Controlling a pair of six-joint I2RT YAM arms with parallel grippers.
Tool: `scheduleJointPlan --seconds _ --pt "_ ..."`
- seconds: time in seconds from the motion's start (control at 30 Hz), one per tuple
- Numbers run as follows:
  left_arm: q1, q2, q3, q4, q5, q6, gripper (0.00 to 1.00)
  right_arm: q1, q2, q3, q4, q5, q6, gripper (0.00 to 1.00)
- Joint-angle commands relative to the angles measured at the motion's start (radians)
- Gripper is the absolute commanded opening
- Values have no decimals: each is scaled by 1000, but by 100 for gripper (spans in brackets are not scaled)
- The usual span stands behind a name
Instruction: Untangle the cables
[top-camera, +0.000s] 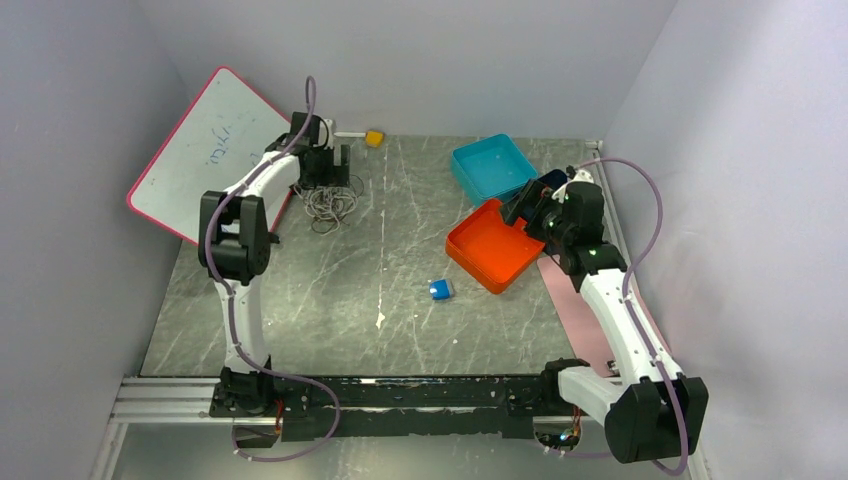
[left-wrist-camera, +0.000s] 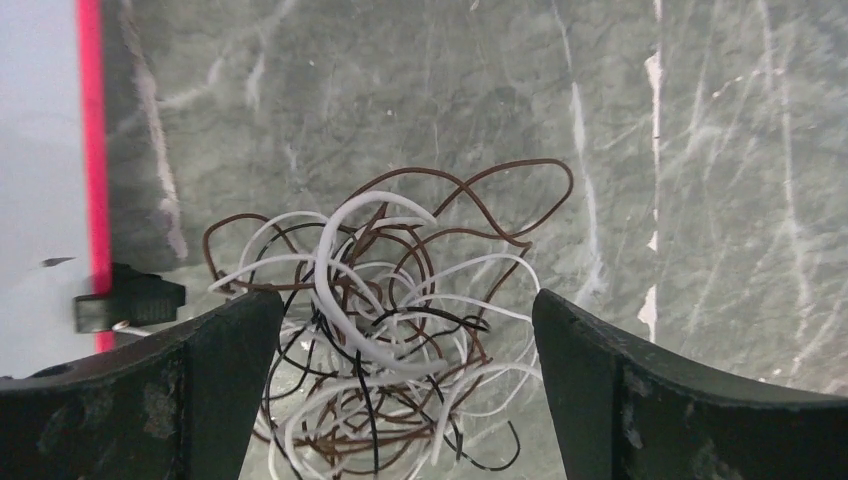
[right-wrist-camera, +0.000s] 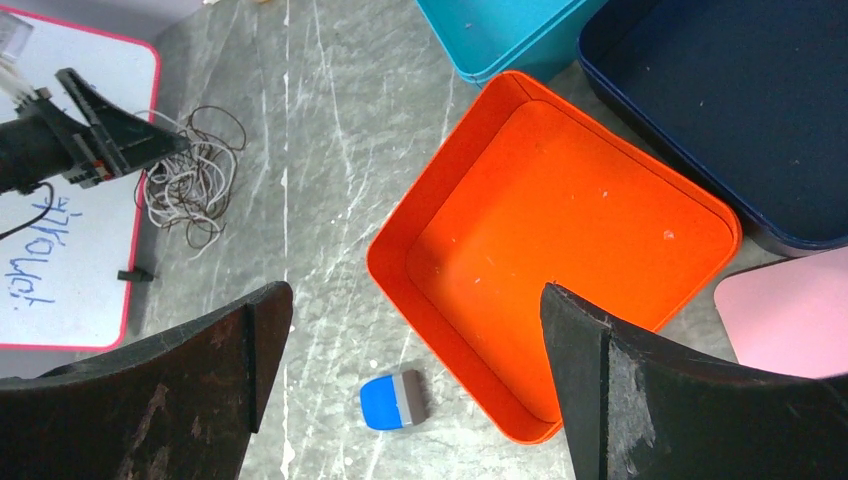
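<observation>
The left claw (left-wrist-camera: 405, 310) stands wide, nothing gripped, with the cables (left-wrist-camera: 390, 330) lying on the worktop (left-wrist-camera: 700, 150) straight beneath the gap between its fingers. The tangle of white, brown and black strands spreads out past the fingertips, one brown loop reaching furthest ahead. Whether either finger touches a strand I cannot tell. Just outside one finger, a small black block (left-wrist-camera: 130, 298) lies by the red edge of a whiteboard (left-wrist-camera: 40, 150). The right claw (right-wrist-camera: 415, 300) is also spread wide and holds nothing, well apart from the cables, which lie far ahead of it and off to one side. It hangs above one corner of an orange tray (right-wrist-camera: 560, 230), with a blue and grey block (right-wrist-camera: 393, 400) on the worktop beside the tray. Beyond the orange tray are a teal tray (right-wrist-camera: 500, 35) and a dark blue tray (right-wrist-camera: 720, 100).
</observation>
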Motion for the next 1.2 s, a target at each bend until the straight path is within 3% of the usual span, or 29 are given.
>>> scheduleJointPlan --seconds 0.0,0.2,0.37,0.63,1.17 --pt "-1 35 11 -8 -54 17 100 -8 7 -10 18 -19 -20 98" --pt "-12 49 -9 -11 -80 17 95 -8 19 -17 30 -35 -23 97" --pt "-37 23 -70 14 -92 0 77 -9 20 -23 39 -46 -17 96" --pt "-60 -2 -156 28 -83 -40 59 -9 9 -25 28 -40 -22 95" --pt "-274 -279 -470 126 -76 -125 34 -8 -5 -44 19 -26 -36 94"
